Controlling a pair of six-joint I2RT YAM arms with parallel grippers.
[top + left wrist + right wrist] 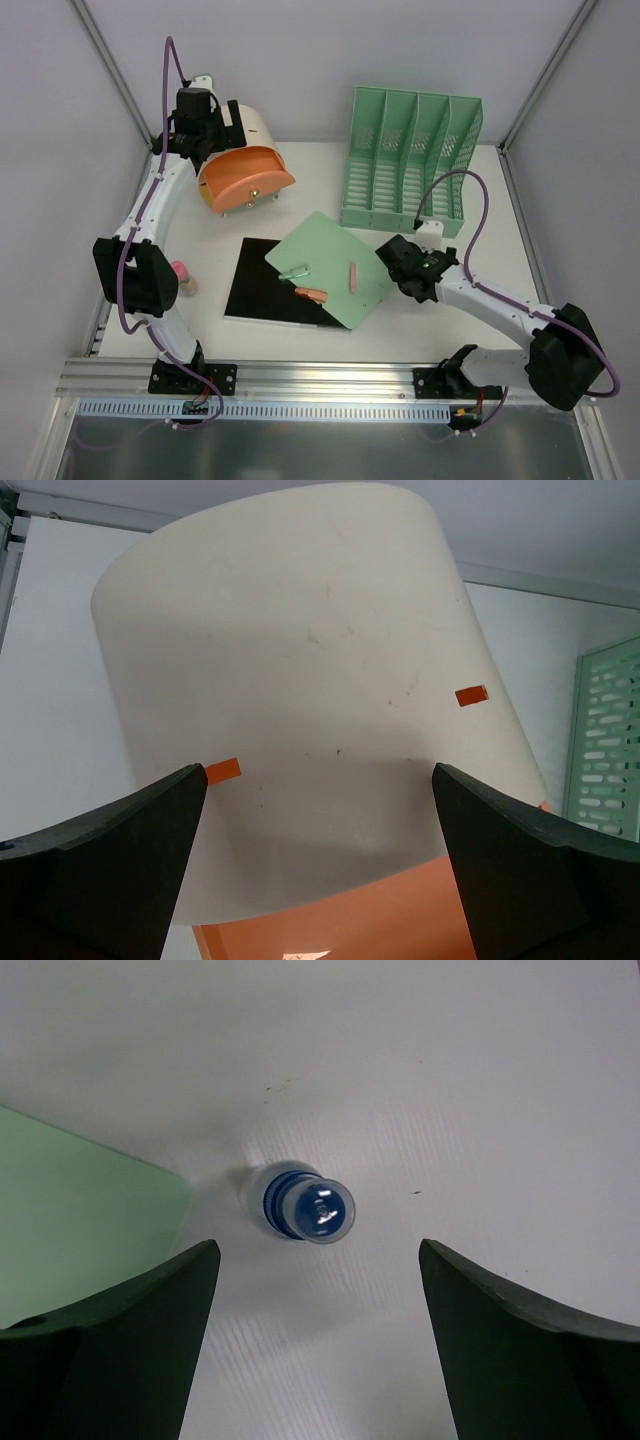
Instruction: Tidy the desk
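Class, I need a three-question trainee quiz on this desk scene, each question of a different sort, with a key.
1. True or false: the green sheet lies partly over the black sheet.
2. What shows between the open right gripper jaws? A) a red cup B) a small blue-capped item C) a stapler
3. Which arm's gripper faces the cream-and-orange container?

Key: 1 true; 2 B; 3 the left gripper.

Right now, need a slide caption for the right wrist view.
Right jaws open over a small blue-capped bottle on the white desk, a green sheet corner just beside it.
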